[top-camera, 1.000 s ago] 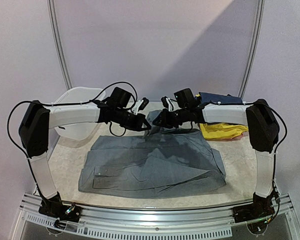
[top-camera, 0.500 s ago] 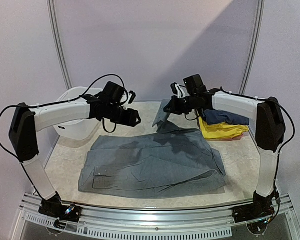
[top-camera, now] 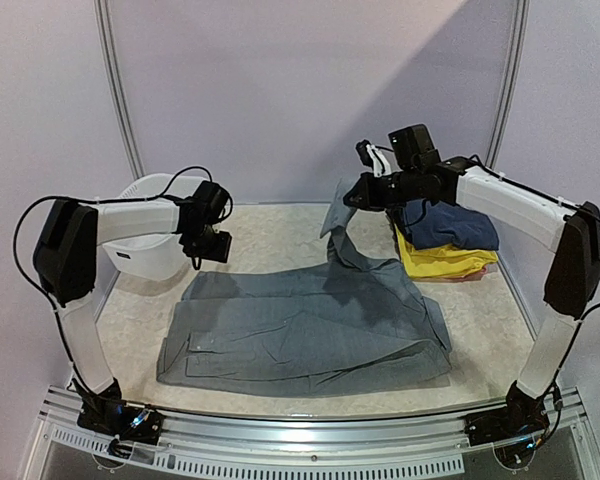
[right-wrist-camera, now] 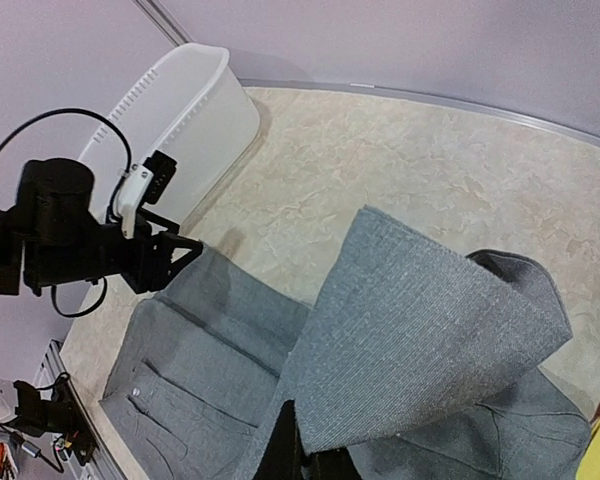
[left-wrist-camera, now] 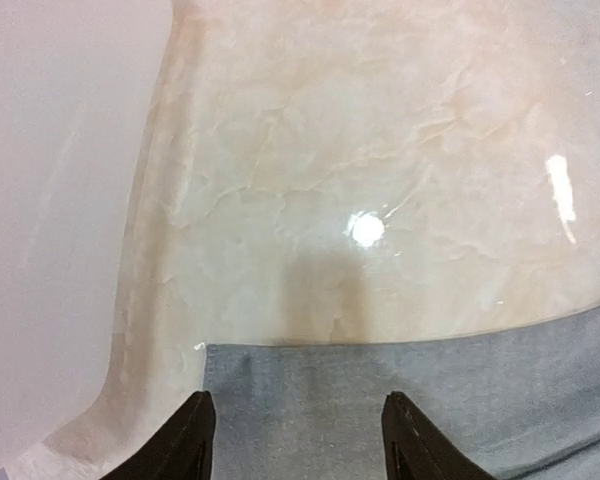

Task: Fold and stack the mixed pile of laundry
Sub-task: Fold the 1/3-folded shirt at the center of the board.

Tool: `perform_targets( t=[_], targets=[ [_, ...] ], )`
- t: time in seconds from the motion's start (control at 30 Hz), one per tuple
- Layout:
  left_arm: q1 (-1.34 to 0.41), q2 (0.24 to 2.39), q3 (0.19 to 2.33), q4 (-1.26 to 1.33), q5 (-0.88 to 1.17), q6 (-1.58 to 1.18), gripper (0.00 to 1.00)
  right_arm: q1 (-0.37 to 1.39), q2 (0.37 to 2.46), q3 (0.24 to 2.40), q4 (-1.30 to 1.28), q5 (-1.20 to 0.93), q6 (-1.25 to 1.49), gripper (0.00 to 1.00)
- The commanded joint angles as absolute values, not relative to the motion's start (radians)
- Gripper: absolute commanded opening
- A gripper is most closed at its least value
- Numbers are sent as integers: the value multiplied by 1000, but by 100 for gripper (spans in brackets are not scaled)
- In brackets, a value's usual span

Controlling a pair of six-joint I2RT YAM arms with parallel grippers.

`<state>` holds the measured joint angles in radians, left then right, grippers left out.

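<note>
One counter (top-camera: 270,232) carries at least four garments: one grey garment (top-camera: 310,330), one navy garment, one yellow garment and one reddish garment. One white basin (top-camera: 145,260) stands at its far left corner. Two arms, left arm (top-camera: 140,220) and right arm (top-camera: 510,200), carry one pincer each: left pincer (left-wrist-camera: 297,398), right pincer (top-camera: 348,200).

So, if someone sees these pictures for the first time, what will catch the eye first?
Most likely the large grey garment spread across the middle of the table, with one corner held up at the far side by the right tool. Next, the folded navy and yellow clothes stacked at the far right, and the open left tool above the grey garment's far left edge.
</note>
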<state>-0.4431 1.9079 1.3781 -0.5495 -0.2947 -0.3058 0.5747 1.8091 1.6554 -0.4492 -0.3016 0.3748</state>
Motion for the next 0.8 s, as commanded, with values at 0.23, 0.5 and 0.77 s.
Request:
perform_targets(
  t=[0.23, 0.5, 0.77],
  targets=[
    [-384, 2011, 1447, -606, -372, -295, 56, 576, 1628, 1551, -552, -293, 279, 0],
    [-375, 2052, 1458, -606, -393, -369, 52, 593, 1604, 1533, -660, -326, 172, 0],
    [-374, 2090, 1474, -642, -445, -415, 48, 653, 1566, 1603, -777, -301, 49, 0]
  ],
)
